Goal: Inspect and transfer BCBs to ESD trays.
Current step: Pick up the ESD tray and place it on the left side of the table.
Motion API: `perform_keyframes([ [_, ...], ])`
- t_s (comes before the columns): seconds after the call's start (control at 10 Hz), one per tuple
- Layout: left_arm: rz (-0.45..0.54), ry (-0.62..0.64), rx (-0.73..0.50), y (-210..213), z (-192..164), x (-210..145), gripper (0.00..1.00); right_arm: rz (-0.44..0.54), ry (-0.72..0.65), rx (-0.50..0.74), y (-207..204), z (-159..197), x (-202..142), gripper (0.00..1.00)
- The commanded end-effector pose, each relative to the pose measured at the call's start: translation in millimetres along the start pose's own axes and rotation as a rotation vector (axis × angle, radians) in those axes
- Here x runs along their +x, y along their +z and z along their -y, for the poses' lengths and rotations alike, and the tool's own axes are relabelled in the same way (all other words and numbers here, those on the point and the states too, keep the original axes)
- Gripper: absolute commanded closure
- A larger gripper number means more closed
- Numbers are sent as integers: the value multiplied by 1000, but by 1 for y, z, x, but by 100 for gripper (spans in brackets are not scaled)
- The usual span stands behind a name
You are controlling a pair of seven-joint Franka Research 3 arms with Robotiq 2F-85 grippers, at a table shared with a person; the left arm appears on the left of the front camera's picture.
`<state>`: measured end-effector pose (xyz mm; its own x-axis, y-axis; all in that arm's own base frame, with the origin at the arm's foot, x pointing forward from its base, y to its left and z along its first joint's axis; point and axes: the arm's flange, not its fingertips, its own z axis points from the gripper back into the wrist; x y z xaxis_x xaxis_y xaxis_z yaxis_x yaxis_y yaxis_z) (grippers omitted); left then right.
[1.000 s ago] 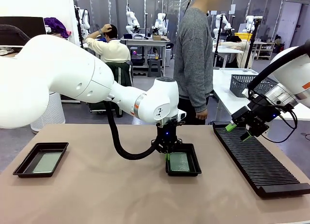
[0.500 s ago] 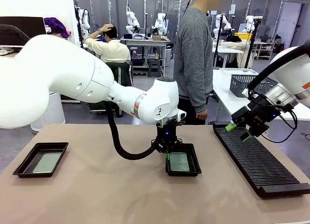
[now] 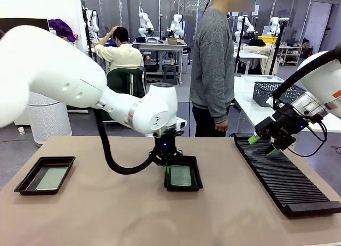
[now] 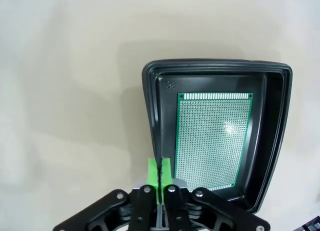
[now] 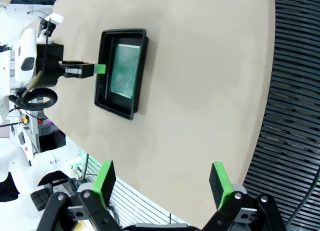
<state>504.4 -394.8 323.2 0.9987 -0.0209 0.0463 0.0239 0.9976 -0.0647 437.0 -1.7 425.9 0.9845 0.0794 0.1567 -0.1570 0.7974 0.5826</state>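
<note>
A black ESD tray (image 3: 184, 188) lies mid-table with a green BCB (image 3: 181, 175) flat on its floor. My left gripper (image 3: 167, 169) is shut on that tray's left rim; in the left wrist view the green pads (image 4: 152, 172) pinch the tray wall (image 4: 152, 116) beside the BCB (image 4: 212, 136). A second ESD tray (image 3: 26, 186) at the far left holds another BCB (image 3: 51, 178). My right gripper (image 3: 262, 145) hangs open and empty above the far end of the rack. In the right wrist view, the right gripper (image 5: 162, 181) looks down on the middle tray (image 5: 102, 71).
A long black ribbed rack (image 3: 282, 177) runs along the table's right side. A person in a grey sweater (image 3: 213, 59) stands at the far edge, hands down. Bare tabletop lies between the two trays and along the front.
My left arm has pulled the middle tray with its board to the left, toward the other tray. The right arm has stayed still.
</note>
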Motion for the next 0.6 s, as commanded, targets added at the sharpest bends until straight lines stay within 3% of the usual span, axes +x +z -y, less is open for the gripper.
perform_keyframes([
  [0.0, 4, -11, -34, 6, -40, -20, 97, 0, -6, -9, 0, -1, -1, 0],
  [0.5, 21, -5, -52, 25, -136, -35, 97, 0, -6, -9, 0, -1, -1, 0],
])
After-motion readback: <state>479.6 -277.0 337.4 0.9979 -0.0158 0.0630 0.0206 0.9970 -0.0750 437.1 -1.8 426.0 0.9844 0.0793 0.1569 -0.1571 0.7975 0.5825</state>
